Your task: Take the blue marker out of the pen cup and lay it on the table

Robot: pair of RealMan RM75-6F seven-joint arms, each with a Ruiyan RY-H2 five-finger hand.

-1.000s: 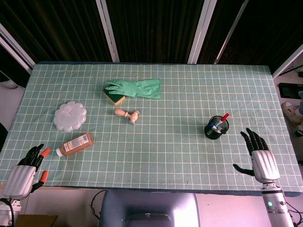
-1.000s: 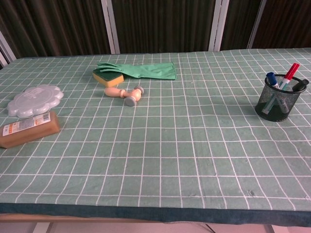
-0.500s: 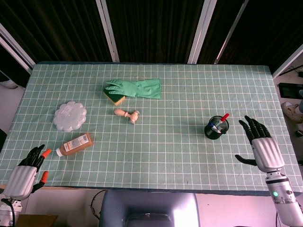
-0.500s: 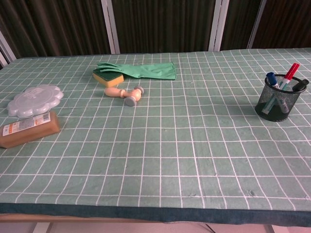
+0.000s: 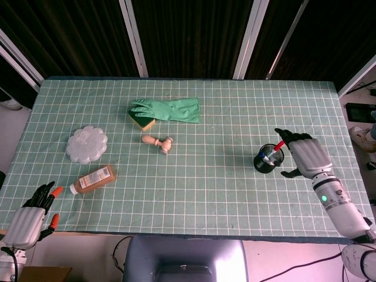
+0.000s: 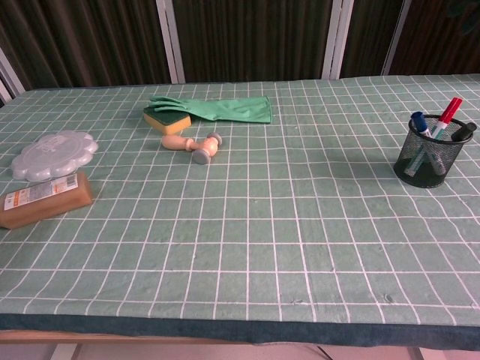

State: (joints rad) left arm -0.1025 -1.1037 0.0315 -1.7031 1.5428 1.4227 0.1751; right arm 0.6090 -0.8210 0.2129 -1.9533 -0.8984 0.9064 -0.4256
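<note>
In the head view, the pen cup (image 5: 268, 160) stands on the right part of the counter (image 5: 211, 176), and the blue marker (image 5: 264, 157) is inside it, next to a red marker (image 5: 278, 145). The right hand (image 5: 304, 153) is just beside the cup on its right side. Its fingers are spread and hold nothing; the fingertips reach toward the cup rim, but whether they touch the cup cannot be told from here. The left hand (image 5: 32, 212) rests at the near left corner of the counter, far from the cup, fingers apart and empty.

In the chest view, only the right hand's dark fingertips show, at the top right corner. The cup (image 6: 428, 158) is upright near the right edge, and the blue marker (image 6: 420, 124) leans in it with its cap above the rim.

So the task seems to be at its beginning. Nothing is taken out yet. The grasp, the lift and the laying down all remain.
</note>
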